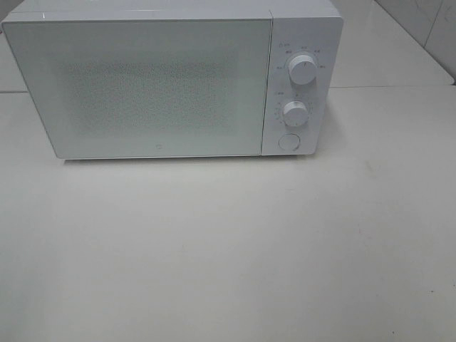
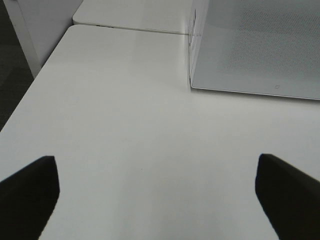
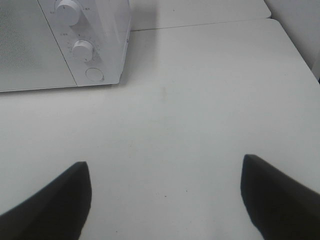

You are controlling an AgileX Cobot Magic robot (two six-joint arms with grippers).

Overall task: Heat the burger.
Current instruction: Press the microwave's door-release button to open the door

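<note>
**Left gripper**: jaws standing wide apart, carrying nothing, hovering over the bare desk. The microwave's left front corner is lying ahead of it, well apart.

**Right gripper**: jaws likewise spread, nothing between them, hovering over the desk on the control-panel side.

**Microwave**: white, with the door closed and its frosted panel hiding the cavity.

**Controls:** upper knob, lower knob, and round button beneath them.

**Burger:** showing in no view. Whether it is sitting behind the closed door cannot be told.

**Handling note (judgement):** the right gripper is lying nearer the controls, so the step probably falls to it.
- If the door needs opening, narrow the jaws and press the round button squarely with one fingertip, keeping the left gripper clear of the door's swing.
- If the burger is inside, pinch the lower knob centred and rotate about its axis.
</note>
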